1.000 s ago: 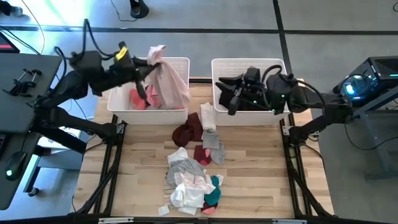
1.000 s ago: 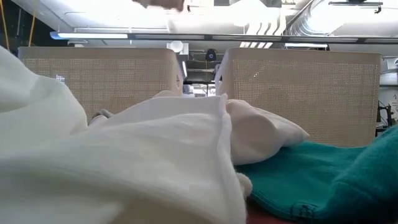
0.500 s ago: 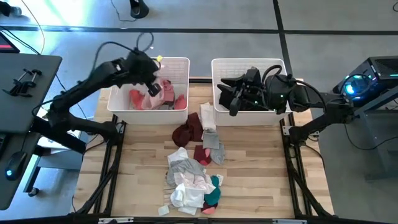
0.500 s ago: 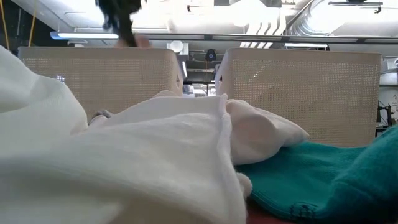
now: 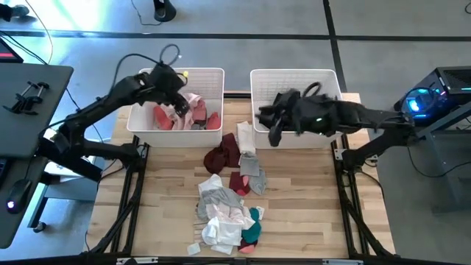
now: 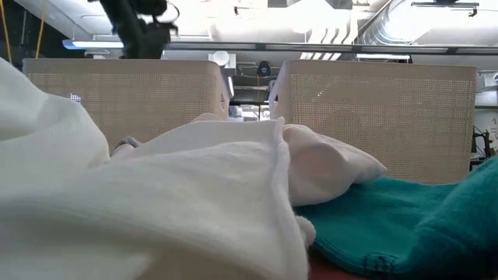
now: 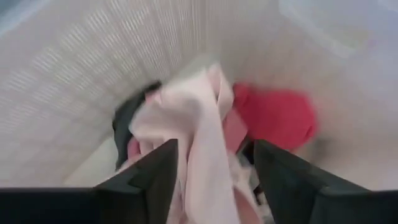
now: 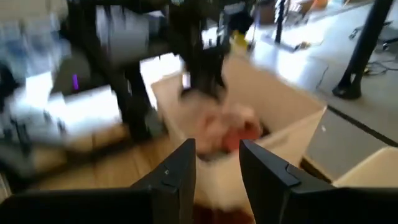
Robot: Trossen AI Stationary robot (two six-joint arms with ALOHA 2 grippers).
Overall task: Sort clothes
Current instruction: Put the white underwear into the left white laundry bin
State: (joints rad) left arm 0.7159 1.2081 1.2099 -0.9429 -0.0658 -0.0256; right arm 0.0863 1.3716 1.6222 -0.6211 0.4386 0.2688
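wooden table, two baskets, clothes half sorted

wooden table carries a heap of clothes at its middle. left gripper hangs inside the left basket, fingers spread, over a pale pink garment and red pieces. right gripper hovers at the right basket, fingers apart and empty.

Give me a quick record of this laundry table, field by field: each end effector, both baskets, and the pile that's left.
left end effector: open, over the left basket, pale pink garment between its fingers
right end effector: open, empty, by the right basket
left basket contents: pink and red clothes
remaining pile: maroon, grey, white and teal pieces on the table
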